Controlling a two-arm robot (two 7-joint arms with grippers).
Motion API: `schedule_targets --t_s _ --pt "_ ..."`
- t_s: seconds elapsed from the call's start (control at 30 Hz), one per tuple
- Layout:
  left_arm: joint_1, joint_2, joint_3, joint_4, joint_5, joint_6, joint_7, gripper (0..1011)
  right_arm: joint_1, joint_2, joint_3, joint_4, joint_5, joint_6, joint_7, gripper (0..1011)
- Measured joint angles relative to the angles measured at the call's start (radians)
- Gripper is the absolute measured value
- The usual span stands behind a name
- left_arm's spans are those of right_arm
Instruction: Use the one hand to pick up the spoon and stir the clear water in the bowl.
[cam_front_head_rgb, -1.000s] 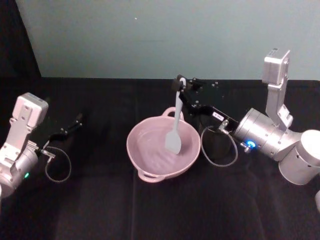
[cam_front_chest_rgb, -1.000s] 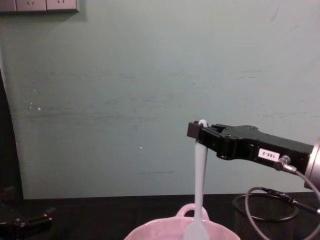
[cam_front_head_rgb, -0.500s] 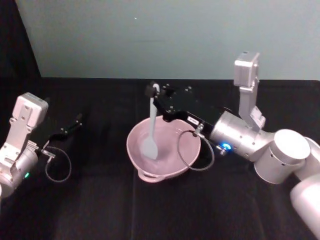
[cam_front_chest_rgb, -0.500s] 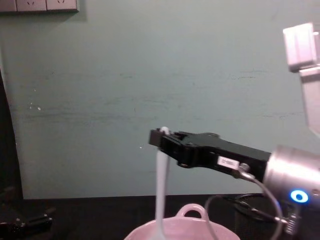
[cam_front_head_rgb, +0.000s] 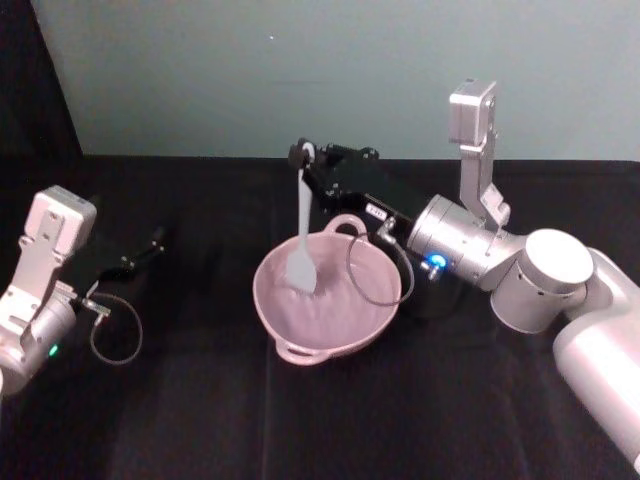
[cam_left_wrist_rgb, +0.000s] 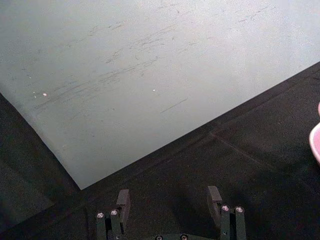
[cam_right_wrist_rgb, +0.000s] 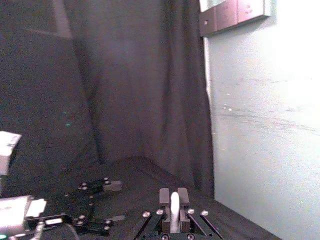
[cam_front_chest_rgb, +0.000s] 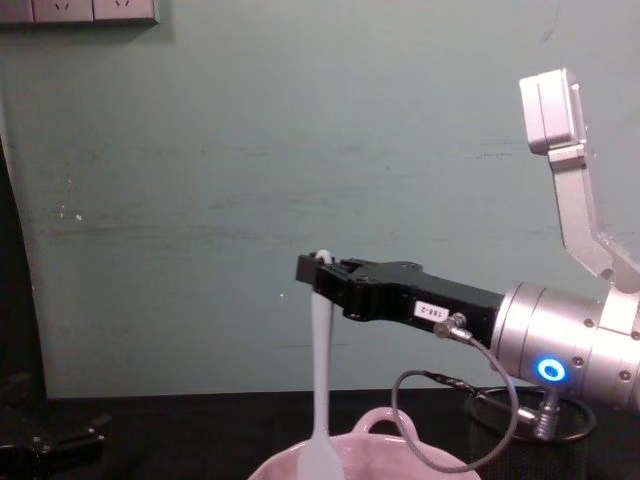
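Observation:
My right gripper (cam_front_head_rgb: 304, 156) hangs above the far left part of the pink bowl (cam_front_head_rgb: 268, 312), shut on the top end of the white spoon (cam_front_head_rgb: 302, 215). The spoon points straight down, its flat head dipping inside the bowl near the far left wall. The clear water (cam_front_head_rgb: 335, 318) barely shows against the glaze. In the chest view the right gripper (cam_front_chest_rgb: 318, 271) reaches in from the right, the spoon (cam_front_chest_rgb: 320, 360) drops into the bowl (cam_front_chest_rgb: 272, 467). The right wrist view has the spoon's end (cam_right_wrist_rgb: 174, 206) pinched between the fingers. My left gripper (cam_front_head_rgb: 152, 243) rests open at the table's left.
A black wire-mesh cup (cam_front_chest_rgb: 503, 450) stands right of the bowl, behind my right wrist. A grey cable loop (cam_front_head_rgb: 372, 277) from the right arm hangs over the bowl's right rim. The table is covered in black cloth (cam_front_head_rgb: 200, 420), with a teal wall behind.
The right gripper has carried the spoon from the bowl's right side across to its far left, the head sweeping through the bowl. The left arm has stayed still.

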Motion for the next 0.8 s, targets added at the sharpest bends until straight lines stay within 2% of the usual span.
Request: schedule_targets --t_s 0.17,0.4,0.8 --pt "0.000 0.000 0.000 0.000 0.000 0.000 0.000 1011 0.009 0.007 0.019 0.018 -0.005 -0.007 -0.006 105" --pt "0.000 0.000 0.000 0.000 0.000 0.000 0.000 1011 -0.012 0.038 0.050 -0.012 -0.010 -0.008 -0.024 105" --pt "0.000 0.000 0.000 0.000 0.000 0.000 0.000 1011 -0.101 0.115 0.077 -0.154 -0.022 0.030 -0.054 105"
